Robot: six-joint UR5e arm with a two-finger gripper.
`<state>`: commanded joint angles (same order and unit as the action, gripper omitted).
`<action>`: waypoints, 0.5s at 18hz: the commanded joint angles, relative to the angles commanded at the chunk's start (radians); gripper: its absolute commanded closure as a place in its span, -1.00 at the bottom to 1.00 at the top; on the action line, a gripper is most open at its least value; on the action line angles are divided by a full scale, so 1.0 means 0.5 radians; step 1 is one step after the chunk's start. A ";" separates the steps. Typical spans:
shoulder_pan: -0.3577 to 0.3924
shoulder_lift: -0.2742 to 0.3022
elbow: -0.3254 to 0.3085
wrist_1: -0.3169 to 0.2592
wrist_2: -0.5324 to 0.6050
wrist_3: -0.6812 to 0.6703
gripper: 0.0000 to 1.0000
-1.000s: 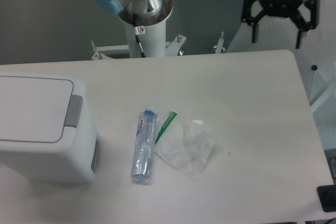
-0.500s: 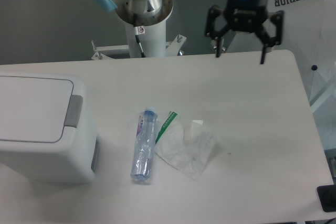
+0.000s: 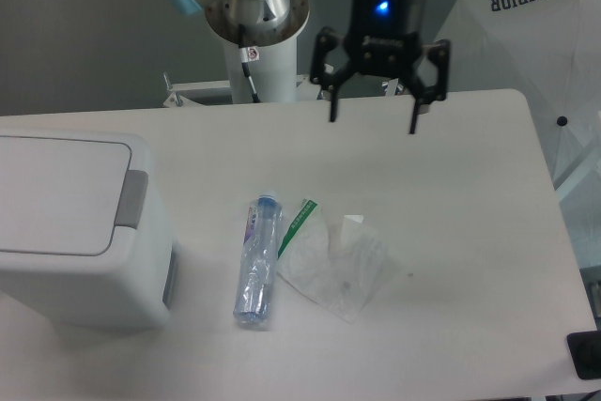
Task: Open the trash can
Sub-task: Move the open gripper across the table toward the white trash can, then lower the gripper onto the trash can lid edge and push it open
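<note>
On the white table (image 3: 451,232) lies a clear crushed plastic bottle with a blue cap (image 3: 256,261), and just beside it, on its right, a crumpled transparent plastic wrapper with a green strip (image 3: 331,262); the two seem to touch at the green edge. Both are in the middle of the table, between the large white boxy plastic trash can (image 3: 75,232) at the left edge and the open right part. The flat lid of the can is closed, and its grey rectangular push tab (image 3: 131,199) faces toward the bottle. A white bag with the printed word "SUPERIOR" (image 3: 526,35) stands behind the far right corner.

The black two-finger gripper (image 3: 373,124) hangs over the far edge of the table, its fingers spread wide and holding nothing, well apart from the can. Compared with half a second ago it has moved to the left and a little nearer. The bottle, the wrapper and the can are where they were.
</note>
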<state>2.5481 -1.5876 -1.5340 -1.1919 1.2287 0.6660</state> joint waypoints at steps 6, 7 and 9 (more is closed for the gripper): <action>-0.187 -0.052 0.000 0.098 -0.003 -0.298 -1.00; -0.227 -0.071 -0.003 0.147 0.000 -0.377 -1.00; -0.292 -0.107 -0.006 0.218 0.003 -0.537 -1.00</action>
<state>2.4024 -1.6413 -1.5370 -1.0831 1.2302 0.3977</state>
